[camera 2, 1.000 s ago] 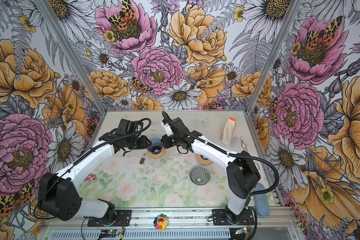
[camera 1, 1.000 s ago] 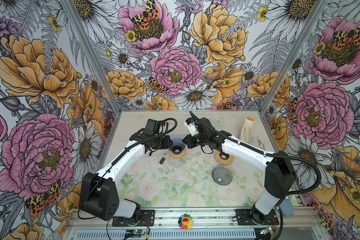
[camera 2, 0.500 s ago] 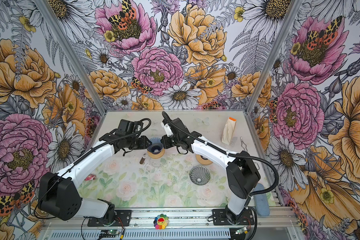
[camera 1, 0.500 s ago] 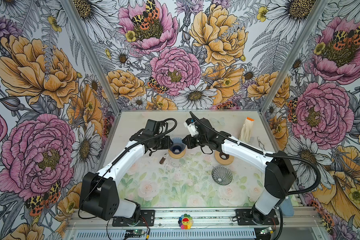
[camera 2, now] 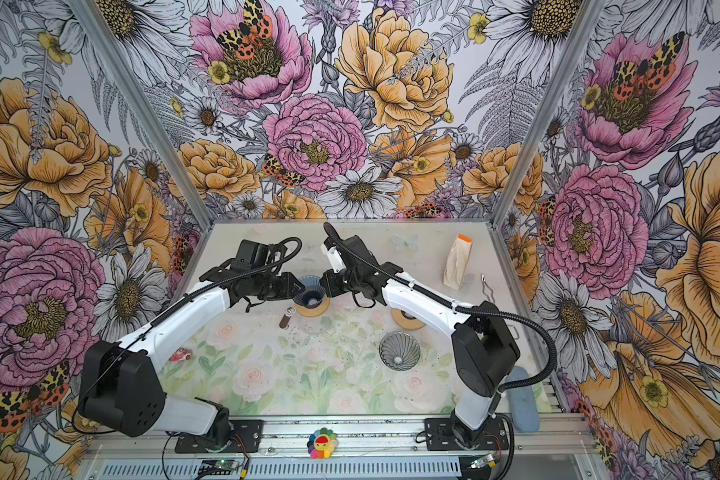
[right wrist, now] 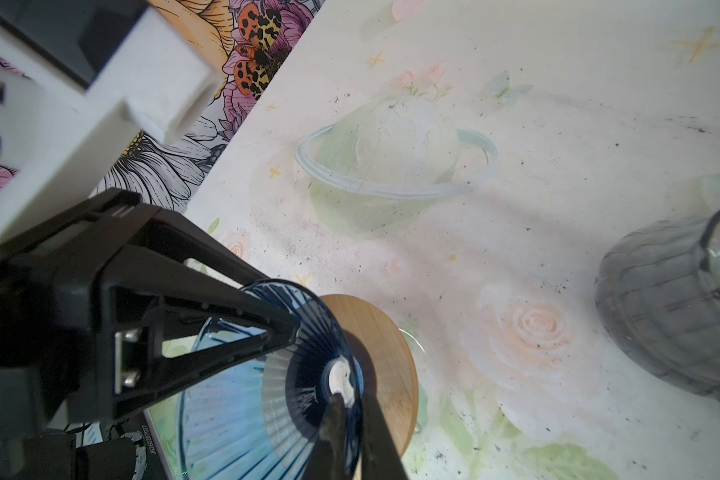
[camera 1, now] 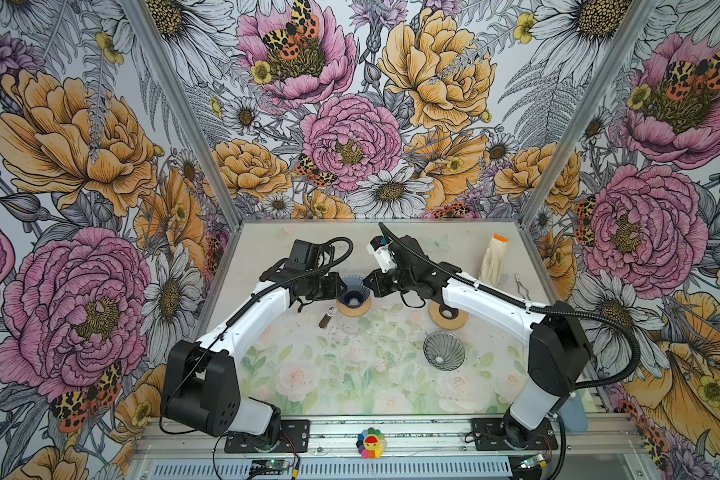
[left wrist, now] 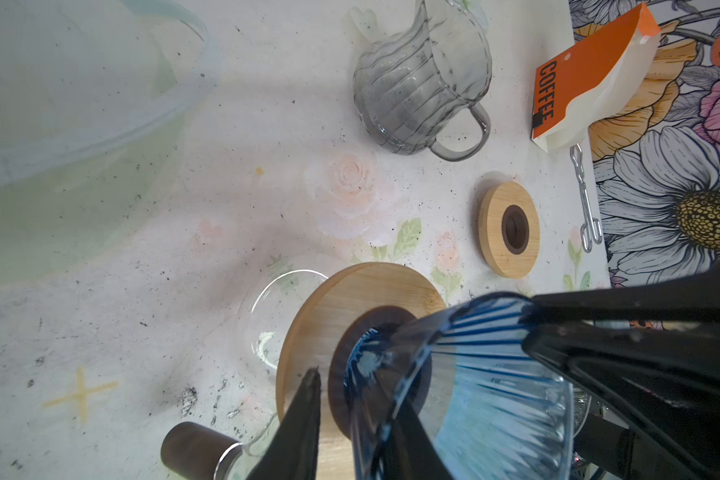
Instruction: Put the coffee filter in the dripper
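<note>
Left pincer part open around dripper rim, right pincer nearly shut on it.

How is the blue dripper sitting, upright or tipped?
Upright: the blue dripper has its mouth facing up in both top views, with its narrow end seated in the wooden collar.

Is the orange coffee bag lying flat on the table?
No, the coffee bag stands upright on the table, near the side wall.

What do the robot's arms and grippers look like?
The left arm and right arm have white links, black joints and a black ribbed cable along each. The left gripper and right gripper are black, with tapering triangular fingers.
</note>
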You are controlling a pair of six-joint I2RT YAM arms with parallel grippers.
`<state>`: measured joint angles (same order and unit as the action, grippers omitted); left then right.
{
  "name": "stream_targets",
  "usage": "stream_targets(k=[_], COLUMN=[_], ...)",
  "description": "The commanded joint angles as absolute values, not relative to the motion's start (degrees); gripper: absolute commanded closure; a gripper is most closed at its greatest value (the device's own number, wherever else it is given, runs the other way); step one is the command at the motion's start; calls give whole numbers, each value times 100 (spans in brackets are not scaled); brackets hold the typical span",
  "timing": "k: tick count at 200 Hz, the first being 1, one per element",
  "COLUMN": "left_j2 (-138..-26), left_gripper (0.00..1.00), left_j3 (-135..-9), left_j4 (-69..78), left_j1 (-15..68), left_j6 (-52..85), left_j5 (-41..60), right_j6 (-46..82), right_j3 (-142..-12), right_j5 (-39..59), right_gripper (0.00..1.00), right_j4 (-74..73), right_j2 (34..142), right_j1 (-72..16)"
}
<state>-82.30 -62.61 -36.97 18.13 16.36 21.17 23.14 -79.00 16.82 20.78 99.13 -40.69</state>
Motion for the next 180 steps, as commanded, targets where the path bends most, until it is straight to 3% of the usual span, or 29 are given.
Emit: stream_targets(k=[1,180], left_j2=[-8515,-8553], left_gripper=[74,74], left_j3=[-6151,-6265], left_j4=[-3910,-3920], left_j1=[1694,1679], left_j6=[1511,1498], left_j5=[1845,1958], right_j6=[2310,2367], right_j3=[-7883,-8062], right_j5=[1719,1717], right_gripper=[89,88], right_j4=[2832,3208], right_j2=[10247,10402], right_j1=[-4025,-4015])
